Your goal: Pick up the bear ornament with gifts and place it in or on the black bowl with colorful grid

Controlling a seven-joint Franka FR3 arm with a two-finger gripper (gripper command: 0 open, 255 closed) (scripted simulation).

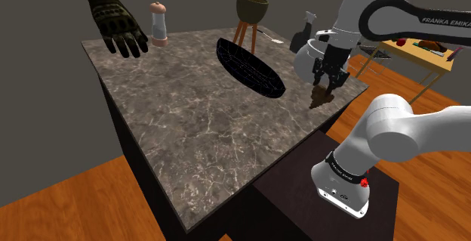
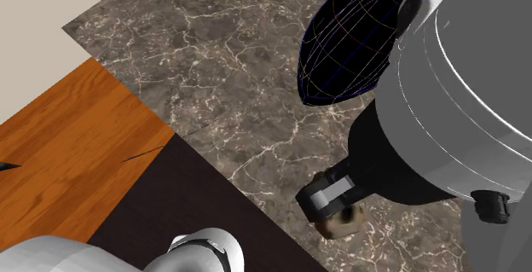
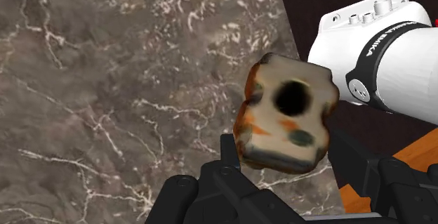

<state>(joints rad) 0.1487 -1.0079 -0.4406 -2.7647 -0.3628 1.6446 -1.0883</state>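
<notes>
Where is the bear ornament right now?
The bear ornament is clasped in the gripper at the right edge of the table in the shoulder view, right of the black bowl.

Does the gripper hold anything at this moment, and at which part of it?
Yes. The gripper holds the bear ornament; its two fingers clasp the ornament at opposite sides.

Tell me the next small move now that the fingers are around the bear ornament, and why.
Probably lift straight up a little. The fingers look clasped on the bear ornament, which is close to the marble table, near its edge. The black bowl lies toward the shoulder view's left, its rim raised, so gain height before travelling sideways.
</notes>
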